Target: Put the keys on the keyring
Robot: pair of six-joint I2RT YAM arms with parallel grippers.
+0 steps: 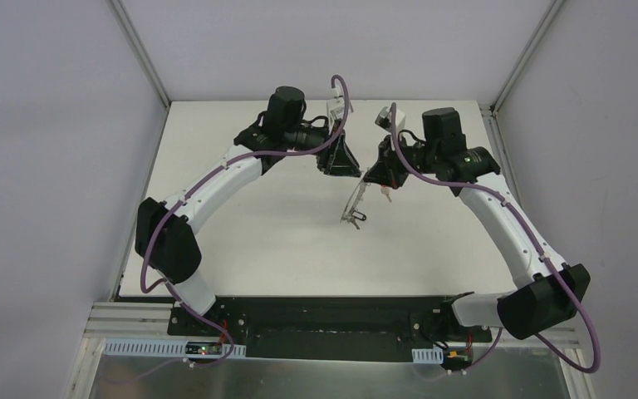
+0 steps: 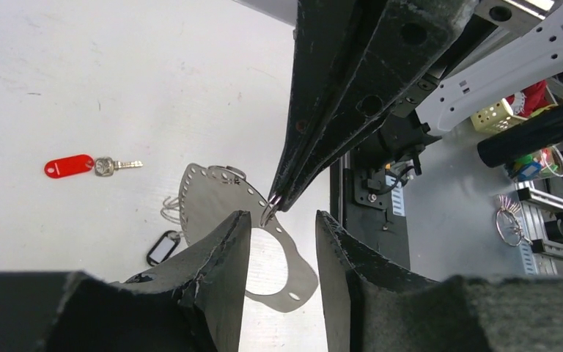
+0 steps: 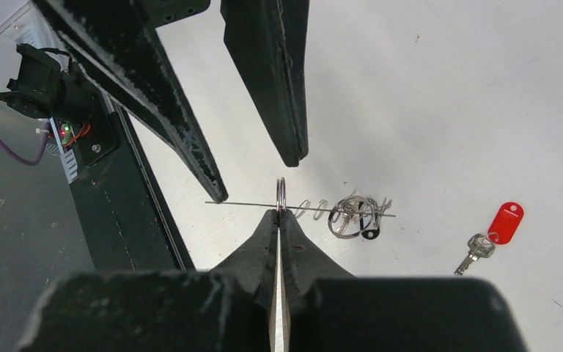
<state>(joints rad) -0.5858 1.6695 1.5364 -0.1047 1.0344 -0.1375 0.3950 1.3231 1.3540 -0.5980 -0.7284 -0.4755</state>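
The keyring (image 2: 212, 202), a thin grey oval band with small holes, hangs tilted above the white table; from the right wrist it is an edge-on line (image 3: 234, 204). My right gripper (image 3: 280, 210) is shut on a small silver wire loop (image 3: 281, 192) at its edge. Just behind it my left gripper (image 2: 284, 215) stands open, with nothing between its fingers (image 3: 282, 88). The red-headed key (image 2: 70, 166) lies flat on the table, apart from the band. A dark oblong tag (image 2: 163, 248) sits by the band's low end among wire loops (image 3: 350, 216); whether it is attached I cannot tell.
From above, both grippers (image 1: 338, 165) (image 1: 371, 177) meet over the far middle of the table, the band (image 1: 353, 204) slanting down toward the near side. The black base rail (image 3: 117, 205) runs along the near table edge. White walls enclose the table.
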